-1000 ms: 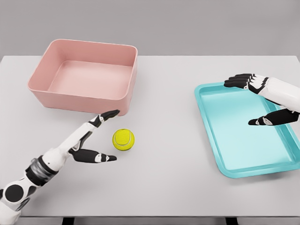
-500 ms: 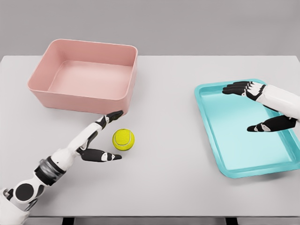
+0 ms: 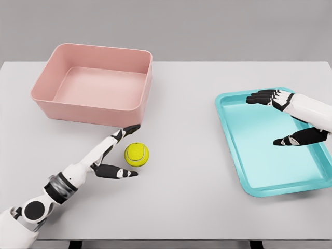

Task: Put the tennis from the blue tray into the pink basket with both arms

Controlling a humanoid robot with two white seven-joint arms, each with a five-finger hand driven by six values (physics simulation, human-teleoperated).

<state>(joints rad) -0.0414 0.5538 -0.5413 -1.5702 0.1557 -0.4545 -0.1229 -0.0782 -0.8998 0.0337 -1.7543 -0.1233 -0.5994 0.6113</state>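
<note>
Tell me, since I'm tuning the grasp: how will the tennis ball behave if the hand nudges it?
The tennis ball is round and sits free on the flat table, so a nudge would probably roll it. The left robot hand is open around it, not gripping. Its fuzzy-looking surface likely resists slipping.

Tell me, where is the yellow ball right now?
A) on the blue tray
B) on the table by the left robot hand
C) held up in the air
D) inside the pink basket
B: the tennis ball sits on the table, between the open fingers of the left robot hand.
</note>
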